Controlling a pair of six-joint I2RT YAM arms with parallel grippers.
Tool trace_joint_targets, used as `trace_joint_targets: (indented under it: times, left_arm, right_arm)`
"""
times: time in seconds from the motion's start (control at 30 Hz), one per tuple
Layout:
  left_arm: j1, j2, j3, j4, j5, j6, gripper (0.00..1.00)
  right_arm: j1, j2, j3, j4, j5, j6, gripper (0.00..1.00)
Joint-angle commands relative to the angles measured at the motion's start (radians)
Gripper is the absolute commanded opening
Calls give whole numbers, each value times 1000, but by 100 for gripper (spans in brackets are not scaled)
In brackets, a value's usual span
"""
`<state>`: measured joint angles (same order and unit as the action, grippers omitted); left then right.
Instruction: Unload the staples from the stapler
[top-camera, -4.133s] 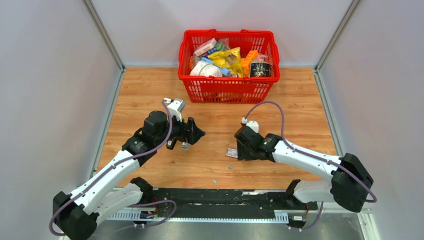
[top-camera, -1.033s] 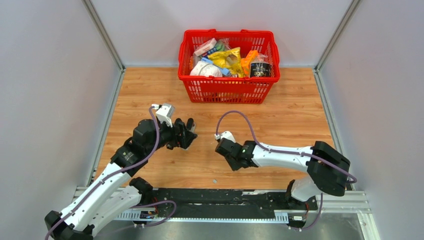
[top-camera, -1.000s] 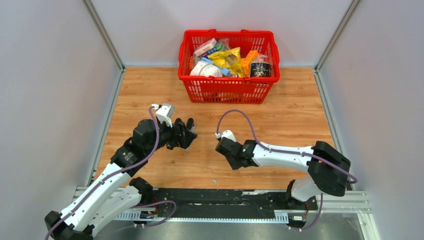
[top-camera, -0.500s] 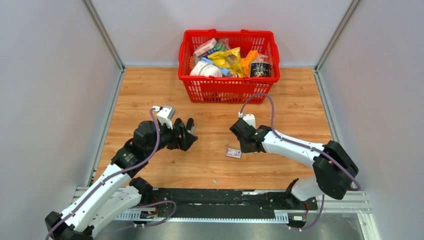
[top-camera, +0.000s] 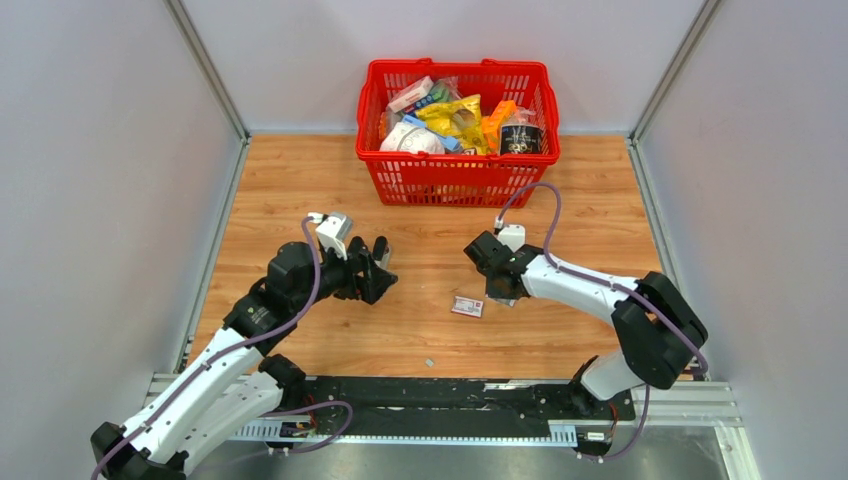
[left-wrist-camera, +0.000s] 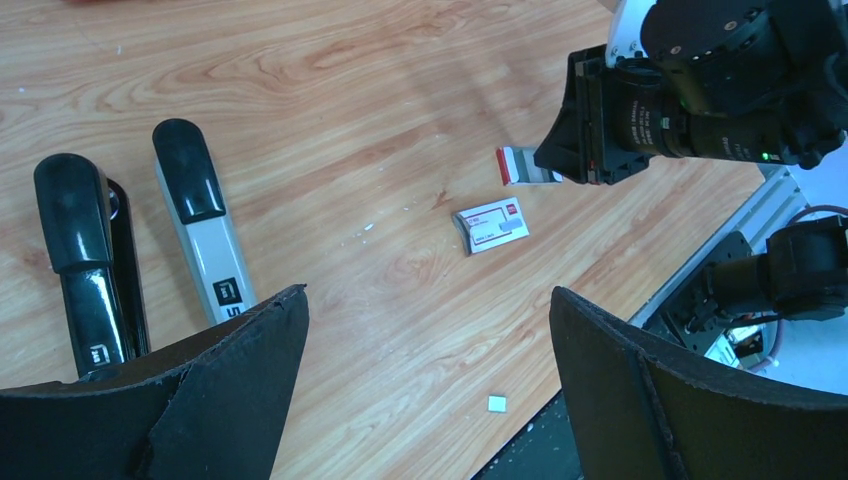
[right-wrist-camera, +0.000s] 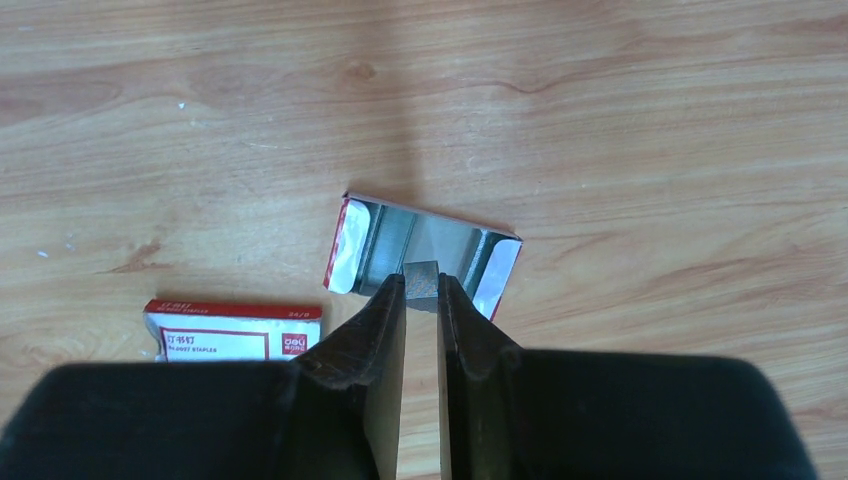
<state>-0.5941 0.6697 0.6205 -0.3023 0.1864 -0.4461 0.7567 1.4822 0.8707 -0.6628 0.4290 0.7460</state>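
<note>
Two staplers lie side by side in the left wrist view: a black stapler (left-wrist-camera: 85, 270) and a grey stapler (left-wrist-camera: 205, 235) with a black tip. My left gripper (left-wrist-camera: 425, 300) hangs open above the wood next to them, holding nothing. My right gripper (right-wrist-camera: 421, 287) is shut on a small grey block of staples (right-wrist-camera: 421, 278). The block sits at the near edge of an open red-and-white staple tray (right-wrist-camera: 350, 245) lined with silvery strips. I cannot tell whether the tray rests on the table. From above, the right gripper (top-camera: 497, 290) is right of centre and the left gripper (top-camera: 375, 272) hides the staplers.
The white-and-red staple box sleeve (top-camera: 467, 306) lies on the wood left of the right gripper. A tiny pale scrap (top-camera: 428, 363) lies near the front rail. A red basket (top-camera: 457, 175) full of packets stands at the back. Grey walls close in both sides.
My right gripper has moved back, away from the front edge, uncovering the box sleeve on the wood. Its jaws have closed. The left arm has barely moved.
</note>
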Motion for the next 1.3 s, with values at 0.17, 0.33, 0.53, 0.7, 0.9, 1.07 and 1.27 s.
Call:
trace_joint_targets:
  times: [0.17,0.33,0.53,0.7,0.9,1.07,1.27]
  left_arm:
    - [0,2,-5,40,27,15,97]
    - [0,11,-2,42,30,21,97]
    - [0,18,2,42,31,26,97]
    - [0,22,4,42,33,27,97]
    - [1,21,5,35,35,30,97]
    - [0,19,2,34,31,32,97]
    - [0,19,1,40,35,29,97]
  right_arm:
    - [-26,32,14,45,83,98,17]
    - [-34,46,21,48,82,107,17]
    - [-39,52,11,57,79,118,18]
    - [-40,61,11,65,63,122,18]
    - [-39,73,16,69,59,128,18]
    - [-42,66,11,68,59,133,19]
    - [-40,59,1,68,56,141,23]
